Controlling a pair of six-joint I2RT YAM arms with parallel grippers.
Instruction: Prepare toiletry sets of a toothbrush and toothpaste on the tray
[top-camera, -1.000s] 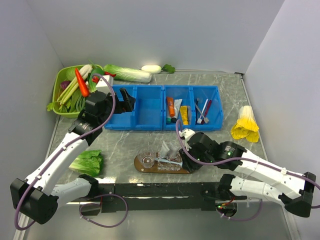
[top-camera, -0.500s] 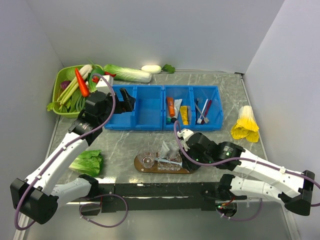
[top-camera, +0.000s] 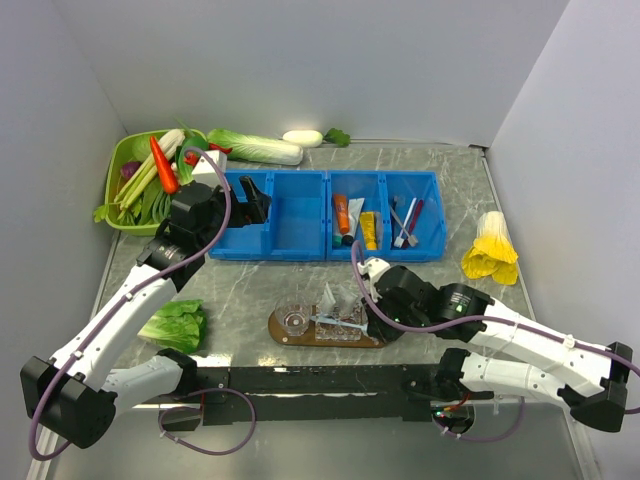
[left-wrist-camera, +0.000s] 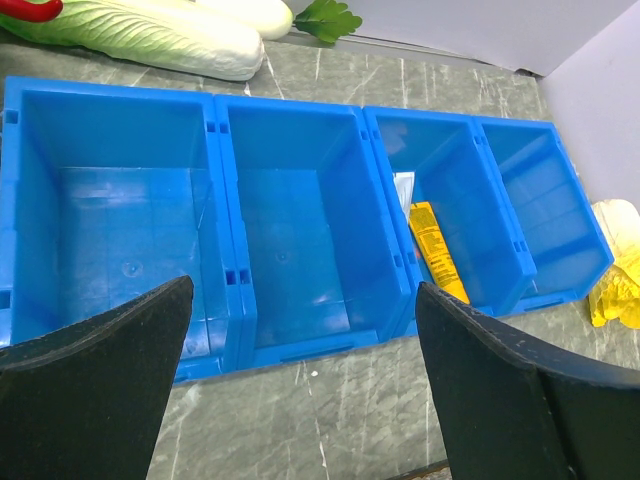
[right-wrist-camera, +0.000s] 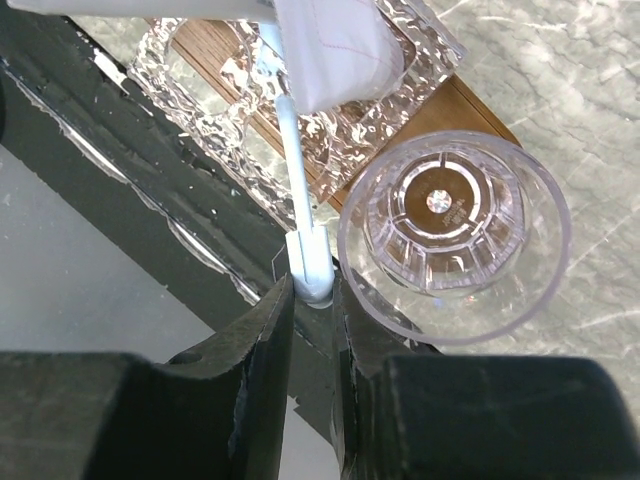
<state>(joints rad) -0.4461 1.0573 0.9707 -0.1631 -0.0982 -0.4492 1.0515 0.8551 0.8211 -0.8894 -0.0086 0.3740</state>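
The pale blue toothbrush (right-wrist-camera: 293, 170) lies over the tray (right-wrist-camera: 470, 112). One end is pinched between the closed-in jaws of the right gripper (right-wrist-camera: 310, 295); the other runs under the white toothpaste (right-wrist-camera: 335, 45), which rests on a clear textured dish (right-wrist-camera: 190, 70) on the tray. A clear glass cup (right-wrist-camera: 455, 235) stands at the tray's left end, just beside the brush. Beyond the tray a row of blue bins (top-camera: 300, 228) crosses the grey marbled surface (top-camera: 250, 285). The left gripper (left-wrist-camera: 302, 295) hangs over the bins, its jaws spread wide. Well left of the tray lies a leafy green (top-camera: 176, 325), and plain white walls (top-camera: 320, 60) enclose the surface.
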